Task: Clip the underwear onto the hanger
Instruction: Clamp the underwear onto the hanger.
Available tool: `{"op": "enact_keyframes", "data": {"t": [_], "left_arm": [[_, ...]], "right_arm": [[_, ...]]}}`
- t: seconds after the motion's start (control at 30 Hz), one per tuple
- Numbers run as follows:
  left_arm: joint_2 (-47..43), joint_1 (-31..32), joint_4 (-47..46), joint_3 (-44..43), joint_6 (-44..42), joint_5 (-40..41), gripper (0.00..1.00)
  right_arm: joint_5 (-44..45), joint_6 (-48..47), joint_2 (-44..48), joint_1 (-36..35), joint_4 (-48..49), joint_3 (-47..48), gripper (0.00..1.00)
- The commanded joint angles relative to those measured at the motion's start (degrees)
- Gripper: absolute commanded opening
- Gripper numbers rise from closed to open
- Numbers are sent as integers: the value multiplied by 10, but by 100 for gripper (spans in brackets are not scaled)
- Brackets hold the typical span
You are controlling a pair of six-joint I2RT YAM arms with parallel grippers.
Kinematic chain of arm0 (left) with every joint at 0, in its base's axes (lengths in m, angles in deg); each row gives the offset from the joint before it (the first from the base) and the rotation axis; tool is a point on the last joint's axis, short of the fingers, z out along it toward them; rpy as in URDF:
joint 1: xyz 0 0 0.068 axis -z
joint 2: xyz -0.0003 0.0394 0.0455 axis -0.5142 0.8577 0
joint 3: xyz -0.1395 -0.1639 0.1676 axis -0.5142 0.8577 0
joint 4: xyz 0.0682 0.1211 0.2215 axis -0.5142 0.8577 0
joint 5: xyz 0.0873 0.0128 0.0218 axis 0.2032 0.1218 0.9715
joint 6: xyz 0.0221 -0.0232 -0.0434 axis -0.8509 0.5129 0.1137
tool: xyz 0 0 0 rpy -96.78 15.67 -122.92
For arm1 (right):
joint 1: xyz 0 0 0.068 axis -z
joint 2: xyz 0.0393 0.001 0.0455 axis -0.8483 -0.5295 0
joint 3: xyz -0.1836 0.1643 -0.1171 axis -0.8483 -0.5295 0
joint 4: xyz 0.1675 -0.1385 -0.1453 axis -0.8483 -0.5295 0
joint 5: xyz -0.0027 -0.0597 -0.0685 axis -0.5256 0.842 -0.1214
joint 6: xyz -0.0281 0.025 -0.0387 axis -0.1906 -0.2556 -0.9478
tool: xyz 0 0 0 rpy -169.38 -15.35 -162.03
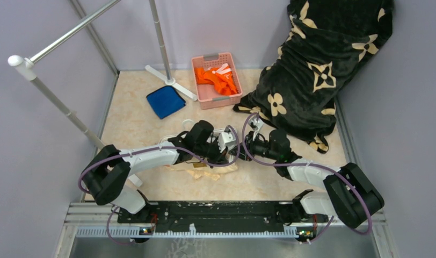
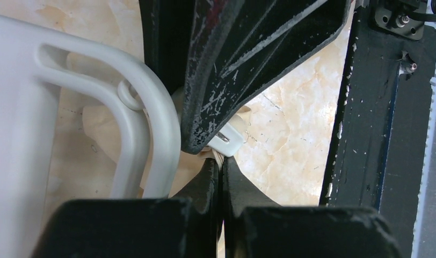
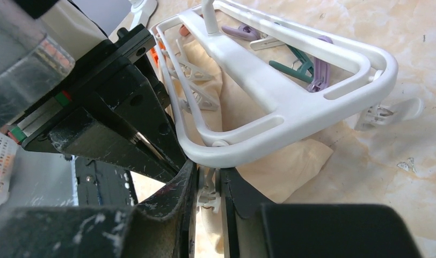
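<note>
The pale peach underwear (image 1: 204, 172) lies on the floor under both grippers. The white hanger (image 1: 225, 133) is held raised over it, mostly hidden from above. In the left wrist view my left gripper (image 2: 220, 165) is shut on a thin edge of the underwear (image 2: 100, 129), just below a white clip (image 2: 230, 143) beside the hanger's rounded corner (image 2: 151, 102). In the right wrist view my right gripper (image 3: 208, 189) holds that white clip (image 3: 207, 194), which hangs from the hanger's corner (image 3: 291, 110) over the underwear (image 3: 283, 167). Both grippers meet, left (image 1: 220, 154) and right (image 1: 238, 146).
A pink basket (image 1: 229, 101) with orange clothes stands at the back, a blue folded cloth (image 1: 165, 101) to its left. A black flowered blanket (image 1: 318, 64) fills the back right. The grey rack pole (image 1: 60, 107) slants at left. Purple and green clips (image 3: 307, 64) hang on the hanger.
</note>
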Motion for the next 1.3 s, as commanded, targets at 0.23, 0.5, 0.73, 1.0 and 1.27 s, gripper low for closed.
{"op": "enact_keyframes", "data": {"t": [0.23, 0.5, 0.73, 1.0, 1.27], "left_arm": [[-17, 3, -72, -8, 9, -2, 0], [-16, 2, -68, -7, 11, 5, 0], [-19, 2, -59, -4, 7, 17, 1], [-55, 2, -53, 26, 9, 38, 34], [-150, 1, 11, 41, 27, 93, 55]], "right_arm": [[-35, -12, -11, -25, 55, -2, 25], [-26, -11, -2, -25, 53, -2, 44], [34, -26, 41, -25, -2, 2, 73], [170, -28, 114, -25, -75, -9, 76], [243, -31, 174, -25, -113, -3, 76]]}}
